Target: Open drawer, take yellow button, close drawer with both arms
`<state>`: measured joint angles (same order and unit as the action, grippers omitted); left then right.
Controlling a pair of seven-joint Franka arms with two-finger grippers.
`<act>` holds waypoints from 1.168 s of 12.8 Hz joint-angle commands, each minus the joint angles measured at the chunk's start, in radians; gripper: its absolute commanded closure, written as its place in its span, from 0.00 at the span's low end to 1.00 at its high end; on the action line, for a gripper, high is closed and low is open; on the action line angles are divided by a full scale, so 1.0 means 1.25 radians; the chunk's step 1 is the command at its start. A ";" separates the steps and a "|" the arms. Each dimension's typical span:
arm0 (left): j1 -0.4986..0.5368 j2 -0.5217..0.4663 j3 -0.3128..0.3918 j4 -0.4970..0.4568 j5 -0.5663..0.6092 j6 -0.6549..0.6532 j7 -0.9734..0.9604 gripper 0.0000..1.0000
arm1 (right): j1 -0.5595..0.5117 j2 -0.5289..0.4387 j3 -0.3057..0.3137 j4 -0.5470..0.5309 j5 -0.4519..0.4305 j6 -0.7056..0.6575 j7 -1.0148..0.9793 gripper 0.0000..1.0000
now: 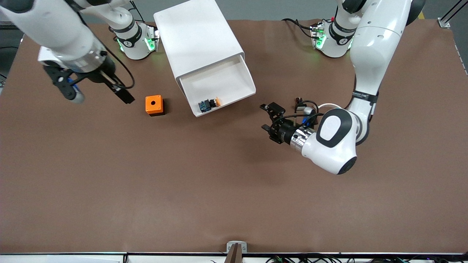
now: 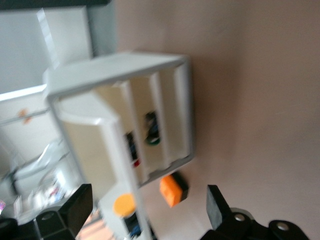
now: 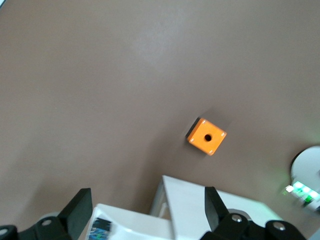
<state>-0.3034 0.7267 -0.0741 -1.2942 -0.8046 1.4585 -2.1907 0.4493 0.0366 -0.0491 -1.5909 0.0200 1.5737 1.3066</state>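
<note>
Inside the pulled-out drawer [image 1: 223, 86], at its front corner, lies the button [image 1: 209, 104]. Beside the drawer, toward the right arm's end, an orange cube [image 1: 154, 105] sits on the table [image 1: 234, 190]. Left gripper [image 1: 267, 117] hovers near the drawer, jaws wide apart, empty. Right gripper [image 1: 98, 94] hangs above the table near the cube, jaws wide apart, empty.

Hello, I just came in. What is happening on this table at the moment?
Two robot arms are working at a white cabinet. Its top drawer is pulled open, and the button with the orange cap lies in the drawer's corner, not yet taken. The left gripper is open, well above the table beside the drawer. The right gripper is open, in the air near the orange cube.
</note>
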 commanded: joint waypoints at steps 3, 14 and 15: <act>-0.011 -0.115 0.004 0.003 0.284 -0.008 0.207 0.01 | 0.114 0.077 -0.010 0.001 0.004 0.090 0.250 0.01; 0.022 -0.201 0.030 0.003 0.569 0.010 0.994 0.00 | 0.263 0.185 -0.011 -0.123 -0.047 0.338 0.490 0.01; 0.025 -0.213 0.025 0.001 0.569 0.010 1.008 0.00 | 0.269 0.185 -0.011 -0.127 -0.048 0.339 0.496 0.02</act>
<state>-0.2779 0.5100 -0.0369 -1.2708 -0.1092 1.4640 -1.0048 0.7638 0.2872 -0.0513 -1.7220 -0.0144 1.9834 1.8970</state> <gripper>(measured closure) 0.000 0.009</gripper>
